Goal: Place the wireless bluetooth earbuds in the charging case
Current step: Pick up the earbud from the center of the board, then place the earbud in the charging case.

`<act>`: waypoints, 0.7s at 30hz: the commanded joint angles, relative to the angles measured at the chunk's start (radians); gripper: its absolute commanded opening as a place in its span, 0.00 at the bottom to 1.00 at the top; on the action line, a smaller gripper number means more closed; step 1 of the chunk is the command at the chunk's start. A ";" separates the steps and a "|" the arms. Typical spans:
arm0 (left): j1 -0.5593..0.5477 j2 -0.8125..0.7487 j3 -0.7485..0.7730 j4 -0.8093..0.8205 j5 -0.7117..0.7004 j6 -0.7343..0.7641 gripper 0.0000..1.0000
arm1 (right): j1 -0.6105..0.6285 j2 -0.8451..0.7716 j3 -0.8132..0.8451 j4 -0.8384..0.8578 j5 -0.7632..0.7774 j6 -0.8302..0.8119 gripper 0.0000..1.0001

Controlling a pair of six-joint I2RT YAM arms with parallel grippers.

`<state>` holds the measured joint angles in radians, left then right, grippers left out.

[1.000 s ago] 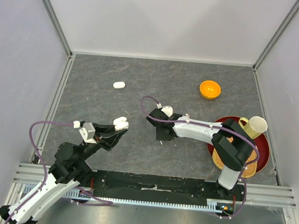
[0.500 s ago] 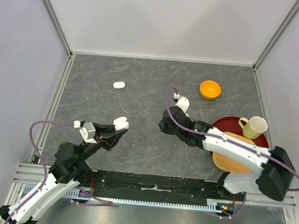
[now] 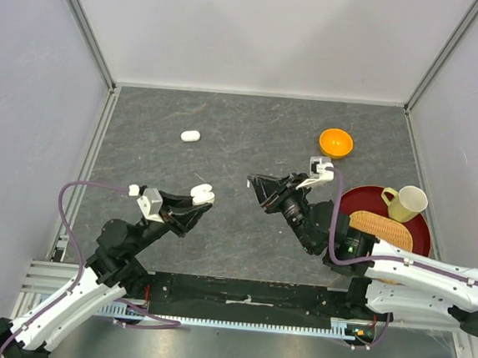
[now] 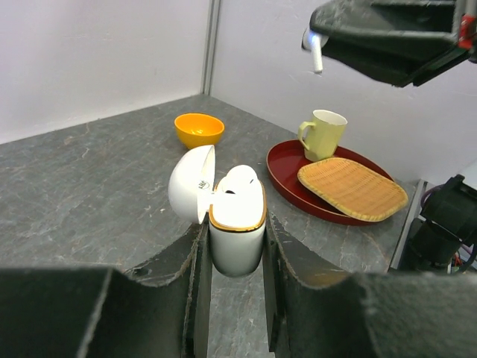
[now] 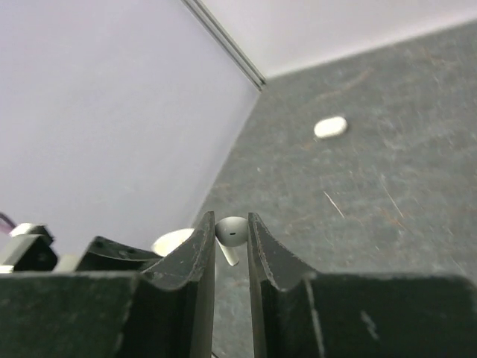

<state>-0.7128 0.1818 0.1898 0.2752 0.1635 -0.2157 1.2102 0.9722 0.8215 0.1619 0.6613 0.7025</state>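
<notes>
- My L gripper [image 3: 195, 206] is clamped narrow on the charging case [image 4: 237, 233], one finger on each side of the body. It's held up off the table [image 3: 250, 146], upright.
- Case lid [image 4: 190, 184] is flipped open, hinged to the left in the L wrist view. The gold-rimmed mouth faces up.
- A white rounded shape [image 4: 241, 183] sits at the back of the mouth. Prob an earbud already seated, can't confirm.
- My R gripper [image 5: 231, 226] is nearly closed, pinching one earbud [image 5: 232, 232] betw. the fingertips, bulb up and stem pointing down.
- In the L wrist view that earbud shows at the R gripper's tip, upper right, above the case and well off to its side. No contact.
- From the top cam the two gripper tips face each other across a gap, near table centre.
- A 2nd white case [image 3: 191, 135] lies closed on the table, far-left, well apart from both arms.
- Right side: orange bowl [image 3: 336, 142], red tray [image 3: 363, 191] w/ a yellow mug [image 3: 404, 202] and a woven mat [image 3: 385, 232] on it.
</notes>
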 commanded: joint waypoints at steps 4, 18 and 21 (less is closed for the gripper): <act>0.001 0.070 0.011 0.188 0.073 0.002 0.02 | 0.100 0.048 -0.033 0.422 0.052 -0.242 0.00; 0.001 0.074 0.011 0.199 0.153 0.075 0.02 | 0.187 0.200 -0.018 0.651 -0.041 -0.360 0.00; 0.003 0.073 0.013 0.199 0.154 0.076 0.02 | 0.189 0.223 -0.013 0.666 -0.063 -0.360 0.00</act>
<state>-0.7128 0.2611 0.1898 0.4244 0.2955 -0.1860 1.3903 1.1694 0.7708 0.7483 0.6510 0.3622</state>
